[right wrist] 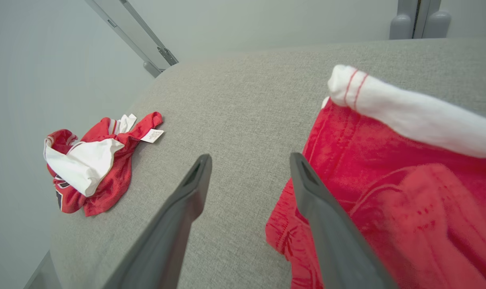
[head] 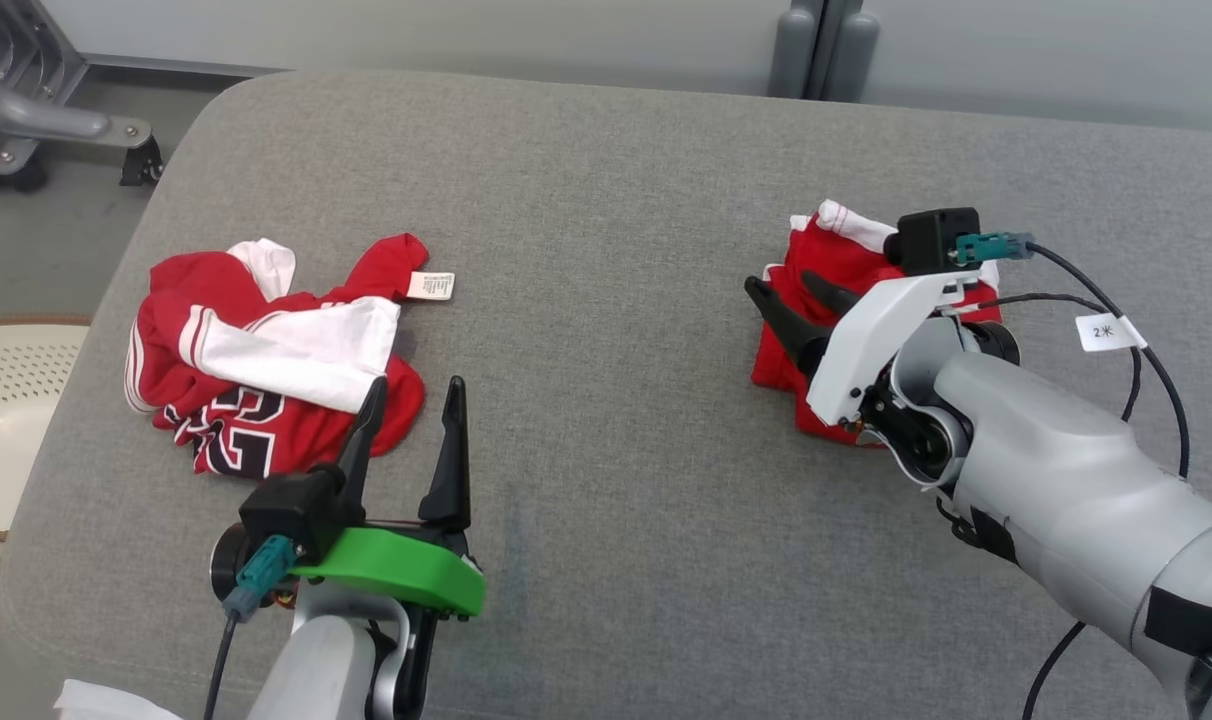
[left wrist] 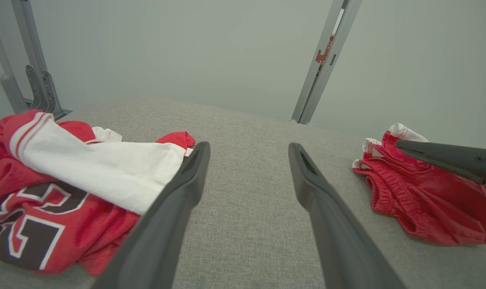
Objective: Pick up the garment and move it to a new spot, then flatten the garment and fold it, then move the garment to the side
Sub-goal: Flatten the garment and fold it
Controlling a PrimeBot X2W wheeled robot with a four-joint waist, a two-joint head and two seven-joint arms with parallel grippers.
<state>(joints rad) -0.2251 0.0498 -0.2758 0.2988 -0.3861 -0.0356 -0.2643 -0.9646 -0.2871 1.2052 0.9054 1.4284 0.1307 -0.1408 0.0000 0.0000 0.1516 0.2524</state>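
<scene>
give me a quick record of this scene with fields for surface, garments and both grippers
surface: grey padded table
jersey: red and white, crumpled, on the left side, white tag showing
shorts: red with white trim, compact bundle on the right side
left gripper: open, by the jersey's near edge, holding nothing
right gripper: open, at the shorts' left edge, holding nothing

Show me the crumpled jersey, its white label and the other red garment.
crumpled jersey (head: pixel 296 350): head view, on its white panel.
white label (head: pixel 432 285): head view, middle of the tag.
other red garment (right wrist: pixel 387 180): right wrist view, on its red cloth.
</scene>
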